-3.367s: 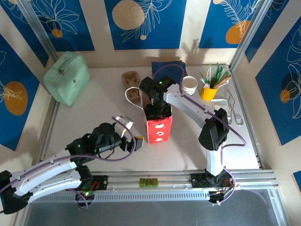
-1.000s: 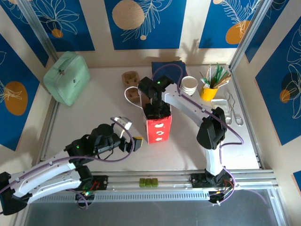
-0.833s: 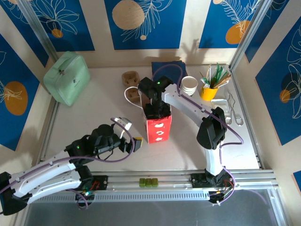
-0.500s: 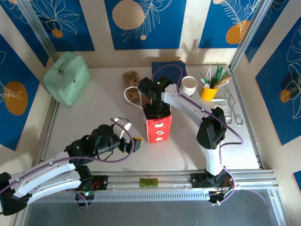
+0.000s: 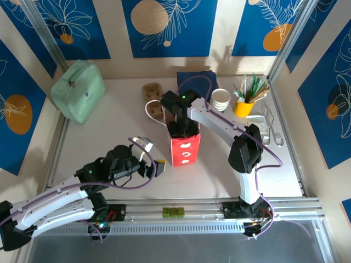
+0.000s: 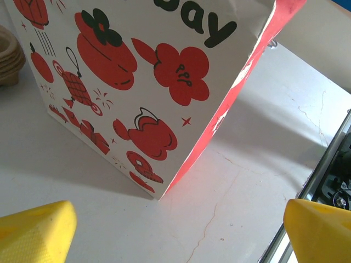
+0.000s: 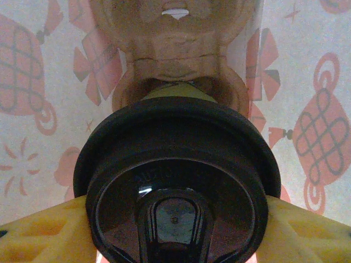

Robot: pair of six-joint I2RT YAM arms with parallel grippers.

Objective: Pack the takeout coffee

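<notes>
1. The red paper bag (image 6: 137, 82) has a white side with red prints on it: flowers, a lantern, and fruit shapes. In the left wrist view, big black letters at the upper edge read "bay"; the rest of the word is cut off. One red flower has small drawn stamens at its centre.
2. The takeout coffee (image 7: 178, 142) is inside this bag, seen from above in the right wrist view. Its round black lid (image 7: 178, 181) is glossy and has a raised drinking tab. The small embossed marks on it are too blurred to read. Only a thin yellow-green strip of the cup is seen above the lid's rim.
3. Under the cup lies a brown pulp tray (image 7: 175, 33). I cannot tell if the cup sits in it.
4. The right gripper (image 7: 176, 233) reaches down into the bag. Its yellow fingers (image 7: 44, 235) press on both sides of the lid and hold the cup.
5. The left gripper (image 6: 178, 233) is spread wide with nothing in it, high over the table (image 6: 263, 137), near the bag's corner.
</notes>
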